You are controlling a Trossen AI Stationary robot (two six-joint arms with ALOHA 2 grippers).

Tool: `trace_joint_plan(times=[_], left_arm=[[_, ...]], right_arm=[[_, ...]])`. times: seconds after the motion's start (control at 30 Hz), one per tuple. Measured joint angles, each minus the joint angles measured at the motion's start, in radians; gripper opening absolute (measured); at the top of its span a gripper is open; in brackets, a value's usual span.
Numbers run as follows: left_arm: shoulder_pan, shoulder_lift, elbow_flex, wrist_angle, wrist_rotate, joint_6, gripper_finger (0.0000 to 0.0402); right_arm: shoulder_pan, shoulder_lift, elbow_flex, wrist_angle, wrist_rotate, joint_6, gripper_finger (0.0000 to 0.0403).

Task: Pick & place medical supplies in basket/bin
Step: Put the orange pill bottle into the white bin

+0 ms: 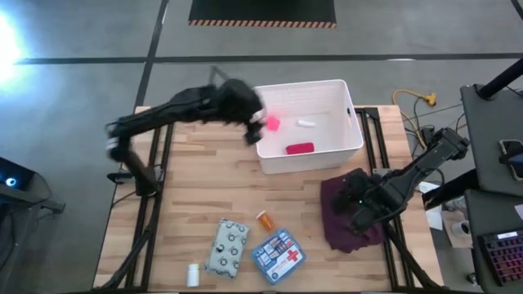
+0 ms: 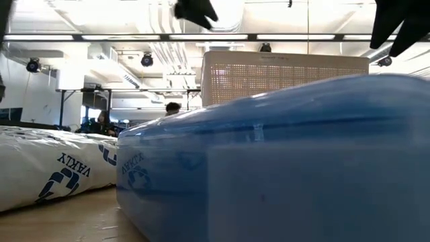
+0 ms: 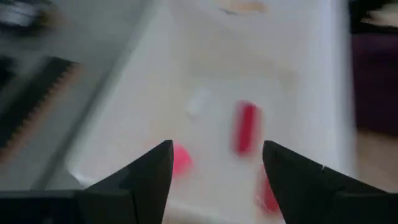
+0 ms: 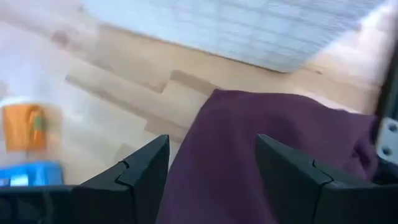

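Observation:
The white bin [image 1: 353, 140] stands at the table's far middle. In it lie a pink block [image 1: 272, 122], a red tube [image 1: 300, 149] and a small white bottle [image 1: 306, 123]. My left gripper [image 1: 255, 129] hangs open over the bin's left rim. In its wrist view [image 3: 216, 163] the pink block [image 3: 181, 159] and the red tube [image 3: 246, 127] lie below the fingers. The dotted pouch [image 1: 226, 247], blue first-aid box [image 1: 278, 253], orange pill bottle [image 1: 266, 219] and another white bottle [image 1: 193, 274] rest on the near table. My right gripper [image 4: 212, 163] is open above the maroon cloth [image 4: 267, 155].
The maroon cloth [image 1: 347, 208] lies bunched in front of the bin's near right corner. In the low view the blue box [image 2: 289, 161] fills the foreground, with the pouch [image 2: 54, 168] to its left. Cables and equipment sit beyond the table's right edge.

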Motion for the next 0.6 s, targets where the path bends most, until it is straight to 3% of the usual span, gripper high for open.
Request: trace_joint_plan(times=[0.17,0.33,0.47,0.6], left_arm=[[-0.104,-0.300,-0.462,0.140,0.083,-0.129,0.0216],[-0.255,-0.548,-0.835,0.266,0.183,-0.497,0.0206],[-0.438,-0.650,-1.056,0.289,0.141,-0.846,0.0205],[-0.616,-0.700,-1.167,0.305,0.058,-1.072,0.0205]], right_arm=[[-0.008,0.013,-0.002,0.083,-0.004,-0.184,0.0226],[-0.025,0.015,-0.003,0.115,-0.013,-0.291,0.0226],[-0.063,0.014,-0.005,0.159,-0.091,-0.374,0.0226],[-0.135,0.037,-0.035,0.374,-0.198,-0.585,0.0226]])
